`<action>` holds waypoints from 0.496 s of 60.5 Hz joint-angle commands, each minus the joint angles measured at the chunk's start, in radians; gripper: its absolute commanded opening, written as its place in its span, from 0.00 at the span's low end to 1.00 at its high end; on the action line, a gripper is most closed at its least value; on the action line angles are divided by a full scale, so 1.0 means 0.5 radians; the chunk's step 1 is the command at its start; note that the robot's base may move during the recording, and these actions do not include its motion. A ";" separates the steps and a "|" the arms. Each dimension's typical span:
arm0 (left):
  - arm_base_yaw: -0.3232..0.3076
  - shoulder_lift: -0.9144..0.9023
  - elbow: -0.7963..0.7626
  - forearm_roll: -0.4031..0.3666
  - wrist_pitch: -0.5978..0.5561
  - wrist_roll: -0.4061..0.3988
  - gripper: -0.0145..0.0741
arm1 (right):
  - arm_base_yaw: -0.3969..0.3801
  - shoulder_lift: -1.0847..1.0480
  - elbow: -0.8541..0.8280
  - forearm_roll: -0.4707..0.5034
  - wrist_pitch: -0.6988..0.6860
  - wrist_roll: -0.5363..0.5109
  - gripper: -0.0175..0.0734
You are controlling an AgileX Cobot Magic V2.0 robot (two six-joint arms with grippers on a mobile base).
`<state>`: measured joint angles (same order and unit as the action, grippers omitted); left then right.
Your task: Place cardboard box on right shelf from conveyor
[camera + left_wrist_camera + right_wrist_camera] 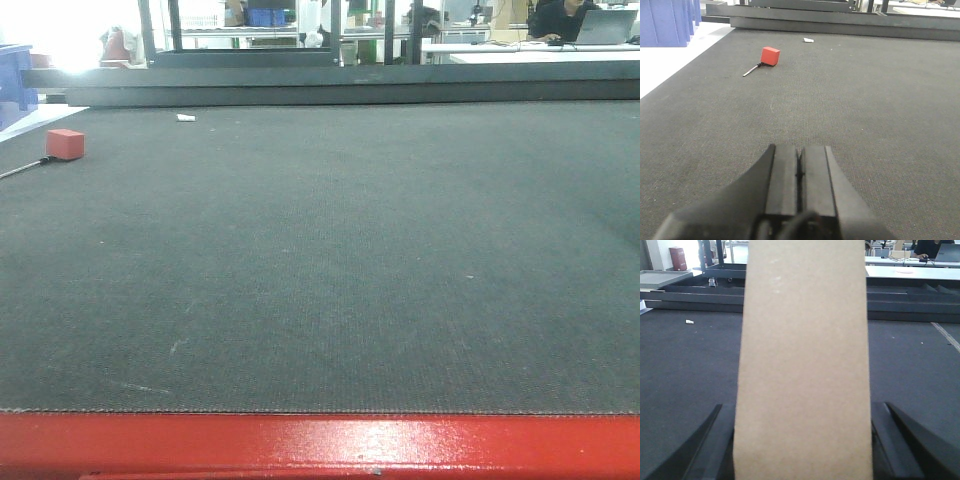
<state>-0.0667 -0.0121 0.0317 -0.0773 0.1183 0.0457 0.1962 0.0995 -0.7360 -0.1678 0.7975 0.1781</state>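
The tan cardboard box [805,365] fills the middle of the right wrist view, standing tall between the fingers [880,440] of my right gripper [803,405], which is shut on its two sides. Behind it lies the dark grey belt of the conveyor [685,365]. In the front view the conveyor [330,250] stretches wide, with its red frame edge [320,445] nearest; neither box nor grippers show there. My left gripper [800,147] hovers low over the belt [865,100], shut with nothing in it. The right shelf is out of view.
A small red block [65,143] [770,55] with a thin rod beside it sits at the belt's far left. A white scrap [186,118] [689,321] lies near the far edge. Blue bins [665,20] stand left of the belt. Dark rails [350,85] border the back.
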 commanded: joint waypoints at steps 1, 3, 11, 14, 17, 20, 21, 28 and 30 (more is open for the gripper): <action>-0.004 -0.029 0.017 -0.012 -0.167 0.000 0.03 | -0.015 0.038 -0.053 -0.017 -0.209 -0.026 0.41; -0.004 -0.029 0.017 -0.012 -0.167 0.000 0.03 | -0.015 0.038 -0.053 -0.017 -0.209 -0.026 0.41; -0.004 -0.029 0.017 -0.012 -0.167 0.000 0.03 | -0.015 0.038 -0.053 -0.017 -0.209 -0.026 0.41; -0.004 -0.029 0.017 -0.012 -0.167 0.000 0.03 | -0.015 0.038 -0.053 -0.017 -0.209 -0.026 0.41; -0.004 -0.029 0.017 -0.012 -0.167 0.000 0.03 | -0.015 0.038 -0.053 -0.017 -0.209 -0.026 0.41; -0.004 -0.029 0.017 -0.012 -0.167 0.000 0.03 | -0.015 0.038 -0.053 -0.017 -0.209 -0.026 0.41; -0.004 -0.029 0.017 -0.012 -0.167 0.000 0.03 | -0.015 0.038 -0.053 -0.017 -0.209 -0.026 0.41; -0.004 -0.029 0.017 -0.012 -0.167 0.000 0.03 | -0.015 0.038 -0.053 -0.017 -0.209 -0.026 0.41; -0.004 -0.029 0.017 -0.012 -0.167 0.000 0.03 | -0.015 0.038 -0.053 -0.017 -0.209 -0.026 0.41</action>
<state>-0.0667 -0.0121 0.0317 -0.0773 0.1183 0.0457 0.1962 0.0995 -0.7360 -0.1678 0.7975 0.1765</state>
